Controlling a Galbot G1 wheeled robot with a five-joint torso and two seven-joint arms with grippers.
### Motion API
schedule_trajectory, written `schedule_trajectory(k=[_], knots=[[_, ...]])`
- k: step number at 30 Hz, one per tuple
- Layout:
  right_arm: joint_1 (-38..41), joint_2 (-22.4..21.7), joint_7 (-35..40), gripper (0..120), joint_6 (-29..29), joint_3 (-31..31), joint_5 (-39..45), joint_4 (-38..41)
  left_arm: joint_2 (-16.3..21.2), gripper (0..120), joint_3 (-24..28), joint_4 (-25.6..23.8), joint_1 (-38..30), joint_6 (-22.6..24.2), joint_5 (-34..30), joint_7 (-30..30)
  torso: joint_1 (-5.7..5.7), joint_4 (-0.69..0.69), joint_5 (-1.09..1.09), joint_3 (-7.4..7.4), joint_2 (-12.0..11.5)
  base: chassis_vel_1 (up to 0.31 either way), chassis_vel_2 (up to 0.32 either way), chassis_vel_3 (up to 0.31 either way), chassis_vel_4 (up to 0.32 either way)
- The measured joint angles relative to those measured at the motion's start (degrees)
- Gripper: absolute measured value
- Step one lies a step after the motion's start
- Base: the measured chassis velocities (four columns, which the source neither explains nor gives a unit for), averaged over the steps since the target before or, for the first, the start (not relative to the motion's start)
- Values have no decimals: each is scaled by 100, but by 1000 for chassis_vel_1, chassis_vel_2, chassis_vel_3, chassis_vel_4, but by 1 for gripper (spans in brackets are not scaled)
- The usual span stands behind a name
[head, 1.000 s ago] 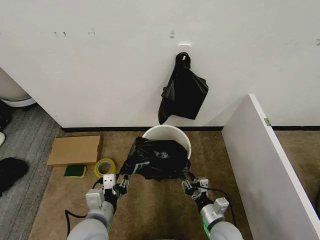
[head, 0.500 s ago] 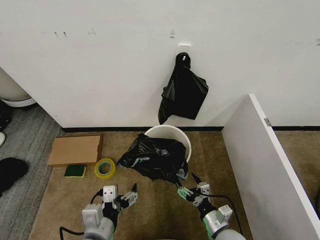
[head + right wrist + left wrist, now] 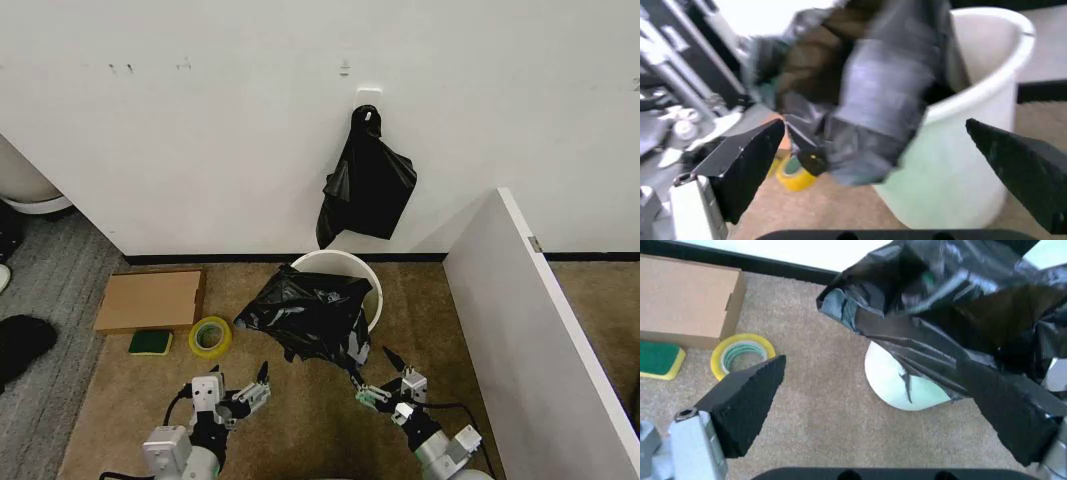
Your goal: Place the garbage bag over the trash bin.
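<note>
Draping over the near side of the trash bin (image 3: 352,268), the garbage bag (image 3: 308,315) lay in a crumpled black heap, covering the front and left of the rim and sagging down the outside wall, while the far arc of the rim showed bare against the wall. The bin stood on the carpet, near a yellow tape roll (image 3: 210,335), a green sponge (image 3: 150,342) and a flat cardboard box (image 3: 150,299) to its left. The left claw (image 3: 252,388) hovered high over the carpet in front of the bin, jaws spread wide and holding nothing; the right claw (image 3: 385,380) sat likewise in front and to the right, wide open and empty, just beside the bag's hanging lower edge. From the left wrist view the bag (image 3: 953,325) bunched over the pale bin (image 3: 900,385), and the right wrist view showed its folds (image 3: 860,95) spilling over the bin's rim (image 3: 987,75). The film looked thin, light and slippery (it would likely slide rather than stay put), so a pinch on the loose hem at each side seemed the best hold, stretching the mouth around the rim.
</note>
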Motion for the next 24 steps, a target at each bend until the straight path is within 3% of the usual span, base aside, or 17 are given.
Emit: schedule_trajectory(k=[5,12,17,20,24], knots=[[62,36,-676,100,456,101,343,-281,-45,100,-117,-83,141,-13,16,32,0,0,1,0,0,0,0,0,0],[-11,30,-980,100,574,428,579,-144,-119,100,-233,-145,166,-92,118,135,0,0,1,0,0,0,0,0,0],[19,-168,-793,100,417,720,707,144,-303,100,-312,-128,275,-493,697,462,0,-1,2,0,0,0,0,0,0],[226,-509,-376,100,30,914,849,487,-573,100,-346,-70,441,-1088,1144,864,0,1,1,1,-2,0,0,0,0],[414,-793,-166,100,-214,901,960,701,-805,100,-365,-41,551,-1515,1314,1116,1,1,1,1,-2,0,0,0,0]])
